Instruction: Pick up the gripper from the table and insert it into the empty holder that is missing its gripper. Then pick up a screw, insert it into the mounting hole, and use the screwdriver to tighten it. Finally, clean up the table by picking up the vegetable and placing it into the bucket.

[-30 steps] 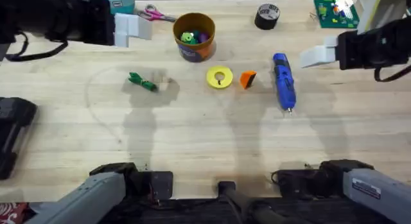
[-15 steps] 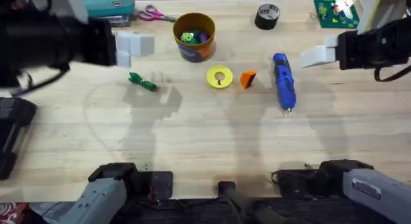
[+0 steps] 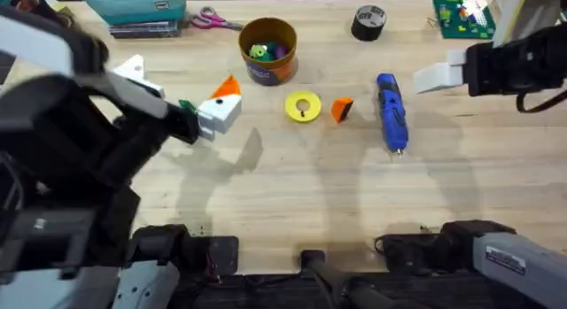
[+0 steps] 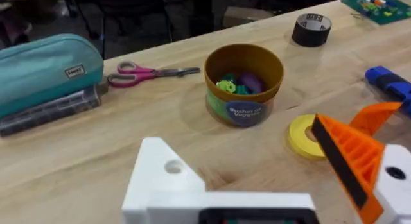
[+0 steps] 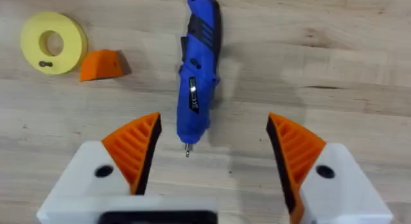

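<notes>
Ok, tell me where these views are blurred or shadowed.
Overhead: the left arm looms large, dark and soft-edged; soft shadows fall on the table. Left wrist: its own white holder is blurred up close. Right wrist: the screwdriver is sharp.

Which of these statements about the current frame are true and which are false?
1. The orange gripper wedge lies on the table between the yellow disc and the screwdriver. True.
2. The screwdriver is held by the right gripper. False: it lies on the table, and the right gripper hangs open above it.
3. The left gripper has an orange pad on only one finger; the other white holder is bare. True.
4. The bucket is empty. False: small coloured toys sit inside it.
5. The scissors lie beside the black tape roll. False: they lie near the teal case.
</notes>
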Controlling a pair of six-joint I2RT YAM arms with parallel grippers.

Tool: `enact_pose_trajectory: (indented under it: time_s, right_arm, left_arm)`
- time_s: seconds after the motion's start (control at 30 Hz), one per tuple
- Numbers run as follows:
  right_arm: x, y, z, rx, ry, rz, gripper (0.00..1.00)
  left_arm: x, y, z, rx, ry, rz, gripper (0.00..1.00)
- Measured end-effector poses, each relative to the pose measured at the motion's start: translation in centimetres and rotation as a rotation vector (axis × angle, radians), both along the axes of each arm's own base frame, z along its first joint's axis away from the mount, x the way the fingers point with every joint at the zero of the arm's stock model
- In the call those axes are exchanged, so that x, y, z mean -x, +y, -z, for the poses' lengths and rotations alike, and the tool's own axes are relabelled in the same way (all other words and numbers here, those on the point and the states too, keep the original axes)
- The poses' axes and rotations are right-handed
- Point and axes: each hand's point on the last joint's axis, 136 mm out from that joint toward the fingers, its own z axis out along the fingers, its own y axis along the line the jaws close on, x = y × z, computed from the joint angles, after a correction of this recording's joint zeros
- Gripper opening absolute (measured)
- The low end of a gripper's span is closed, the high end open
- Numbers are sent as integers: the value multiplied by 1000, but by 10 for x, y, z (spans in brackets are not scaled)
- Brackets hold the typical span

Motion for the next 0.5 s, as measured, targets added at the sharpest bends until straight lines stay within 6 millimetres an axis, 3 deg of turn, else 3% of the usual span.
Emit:
enact_pose_trajectory:
  time_s: [0.5]
  right_arm:
    - [0,0,0,0,0,0,997]
  left_arm:
    - [27,-10,5,-15,-297,49,986]
